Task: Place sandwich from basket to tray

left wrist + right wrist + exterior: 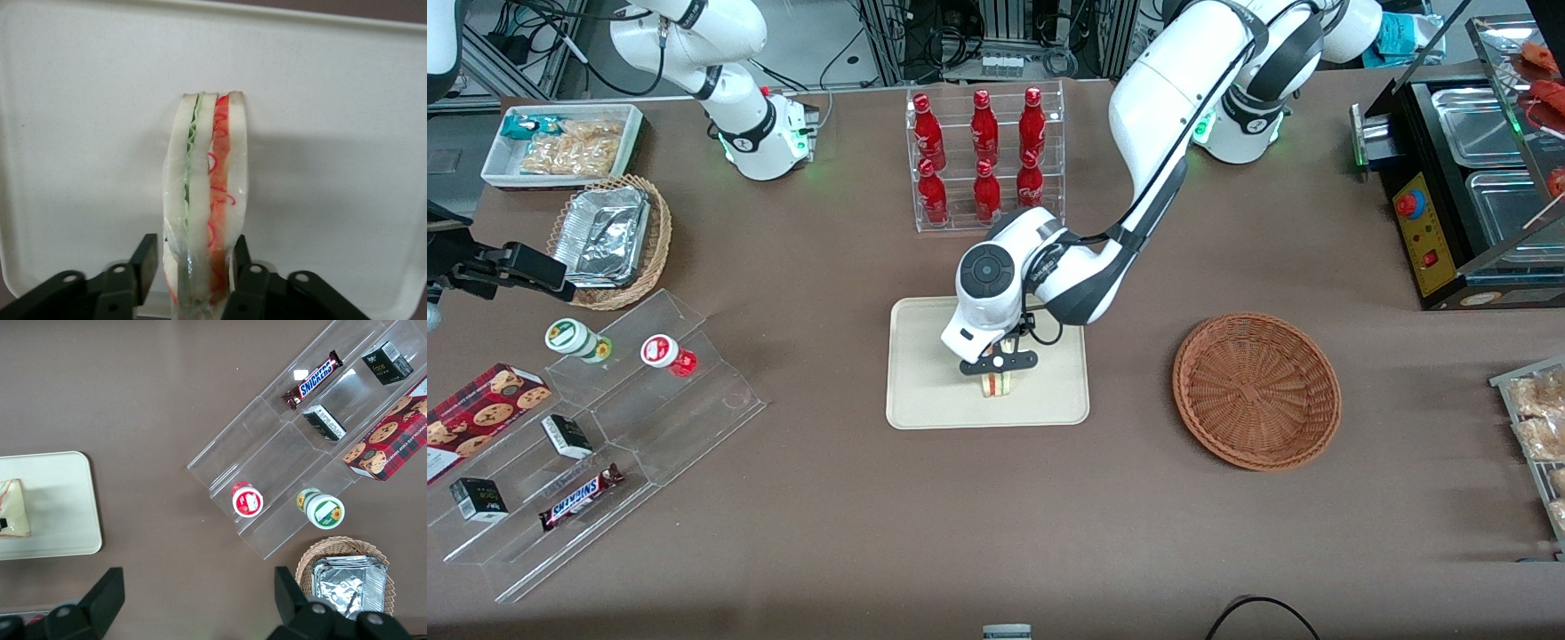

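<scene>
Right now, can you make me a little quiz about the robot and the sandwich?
1. True or false: the basket has food in it.
2. Where is the sandwich? A) in the basket B) at the tray, between the gripper's fingers C) beside the red bottles
3. Fill in: the gripper is over the ____.

Key:
1. False, it is empty.
2. B. The fingers pinch the sandwich, which stands on edge at the tray; whether it touches the tray cannot be told.
3. Tray.
</scene>
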Robot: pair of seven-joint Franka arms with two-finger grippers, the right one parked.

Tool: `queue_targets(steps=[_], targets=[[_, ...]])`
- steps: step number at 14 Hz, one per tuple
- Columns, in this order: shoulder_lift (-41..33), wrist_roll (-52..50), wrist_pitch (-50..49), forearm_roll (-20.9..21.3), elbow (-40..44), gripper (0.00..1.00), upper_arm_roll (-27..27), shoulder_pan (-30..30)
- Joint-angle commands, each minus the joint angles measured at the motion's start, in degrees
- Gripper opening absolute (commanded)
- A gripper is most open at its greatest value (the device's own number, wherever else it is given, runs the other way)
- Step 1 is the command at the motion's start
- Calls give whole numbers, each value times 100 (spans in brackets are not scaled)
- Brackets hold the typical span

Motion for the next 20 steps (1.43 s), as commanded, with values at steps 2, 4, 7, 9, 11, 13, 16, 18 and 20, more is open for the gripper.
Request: queue_targets(steps=[2,4,7,9,11,13,16,18,20], targets=[[-486,-35,-593,96,63,100,79,12],[-802,17,-955,113,11,100,184,29],[-1215,-517,-1719,139,-192,100,369,143],[-1636,-388,-1940,122,-594,100,413,520],[-2093,77,-1923,105,-1147,100,413,854],[-2576,717,-1906,78,-1727,100,413,1267],[-3227,1527,-1923,78,-2431,100,413,1812],[-3719,2142,-1941,61,-2923,100,413,2155],[-4106,2643,-2045,34,-3162,100,413,2489]])
